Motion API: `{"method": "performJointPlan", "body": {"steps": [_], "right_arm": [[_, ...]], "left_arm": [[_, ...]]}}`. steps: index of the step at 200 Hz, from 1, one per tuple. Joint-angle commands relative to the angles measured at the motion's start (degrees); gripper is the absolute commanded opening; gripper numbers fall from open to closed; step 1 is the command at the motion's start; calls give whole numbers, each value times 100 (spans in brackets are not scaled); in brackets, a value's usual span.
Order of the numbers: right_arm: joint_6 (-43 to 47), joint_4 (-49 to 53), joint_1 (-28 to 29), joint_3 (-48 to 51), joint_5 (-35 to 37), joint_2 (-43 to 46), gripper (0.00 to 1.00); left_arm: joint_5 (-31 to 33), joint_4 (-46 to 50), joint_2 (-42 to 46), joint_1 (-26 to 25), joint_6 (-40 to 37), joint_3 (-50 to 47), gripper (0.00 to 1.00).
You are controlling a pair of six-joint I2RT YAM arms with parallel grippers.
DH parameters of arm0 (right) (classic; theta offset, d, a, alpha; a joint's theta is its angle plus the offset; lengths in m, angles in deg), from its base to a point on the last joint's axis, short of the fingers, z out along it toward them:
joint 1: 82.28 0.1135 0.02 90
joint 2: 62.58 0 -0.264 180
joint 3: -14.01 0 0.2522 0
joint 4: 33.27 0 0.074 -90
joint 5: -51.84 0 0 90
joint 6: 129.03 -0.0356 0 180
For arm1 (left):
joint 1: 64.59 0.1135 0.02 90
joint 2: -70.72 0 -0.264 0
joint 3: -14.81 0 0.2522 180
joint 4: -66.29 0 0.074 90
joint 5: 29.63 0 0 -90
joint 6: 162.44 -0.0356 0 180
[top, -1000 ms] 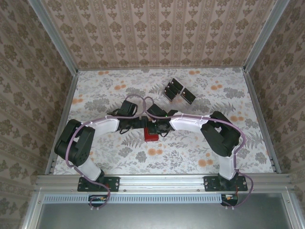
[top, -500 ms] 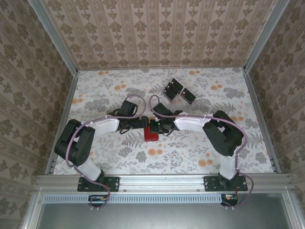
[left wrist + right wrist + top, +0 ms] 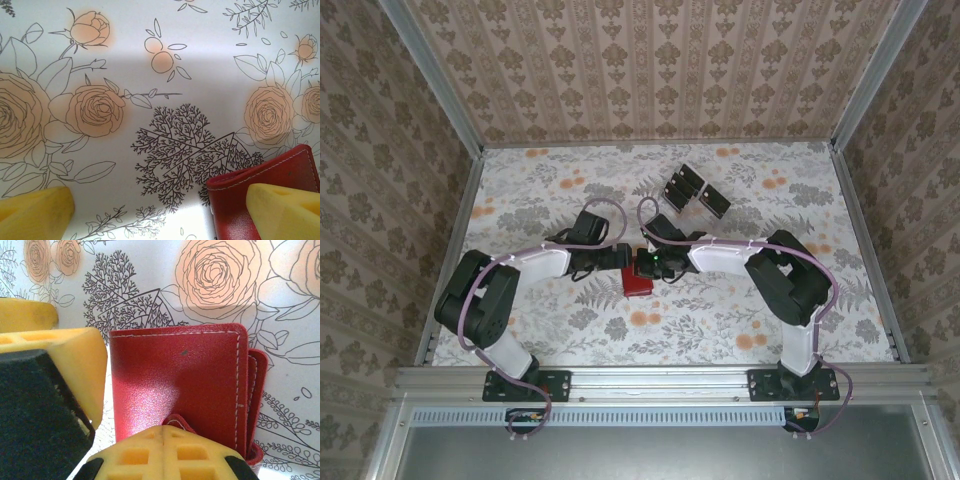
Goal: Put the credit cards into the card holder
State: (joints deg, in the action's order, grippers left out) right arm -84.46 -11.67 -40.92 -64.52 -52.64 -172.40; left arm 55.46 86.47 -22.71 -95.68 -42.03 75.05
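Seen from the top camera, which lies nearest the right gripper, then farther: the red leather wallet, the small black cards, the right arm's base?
From the right gripper:
1. Red leather wallet, right by it, mid-table.
2. Small black cards, toward the back.
3. Right arm's base, near edge.

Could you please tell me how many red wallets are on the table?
1. The wallet lies in the middle of the table, where the left arm and right arm meet; the arms could hide another.
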Motion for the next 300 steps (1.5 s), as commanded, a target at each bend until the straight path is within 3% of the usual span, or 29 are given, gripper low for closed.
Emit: {"method": "performJointPlan", "body": {"steps": [1,12,31,60,80,135,154,187,208,242,264,300], "right_arm": [[6,910,-103,294,476,-502,0],[17,856,-95,206,392,-384,0],[52,636,-85,37,196,-124,9],[120,418,-61,-318,-41,308,41],[155,349,-59,-470,-165,629,58],[283,705,-108,-106,175,1889,85],[557,1114,-236,94,567,2488,100],[1135,1940,-768,334,1418,3625,100],[1493,2232,-1183,551,2395,4322,100],[2170,1597,-1978,1401,3892,5339,100],[2352,699,-2573,2105,4177,5819,100],[2836,-705,-3099,3259,4472,5970,100]], "left_arm": [[-151,-209,-325,-28,123,-158,100],[-126,-170,-316,-25,116,-125,100],[-68,-52,-260,2,102,-27,100],[-37,105,-90,148,46,160,99],[-54,237,82,326,20,322,99],[56,656,929,828,-224,690,100],[239,817,1389,944,-384,700,100],[590,957,2334,1224,-767,590,100],[1419,806,3006,1319,-1220,335,100],[2811,-1275,4105,1465,-3023,-1174,100],[2786,-1726,4068,1934,-3612,-1606,100],[2143,-2786,3288,2481,-3231,-2113,100]]}}
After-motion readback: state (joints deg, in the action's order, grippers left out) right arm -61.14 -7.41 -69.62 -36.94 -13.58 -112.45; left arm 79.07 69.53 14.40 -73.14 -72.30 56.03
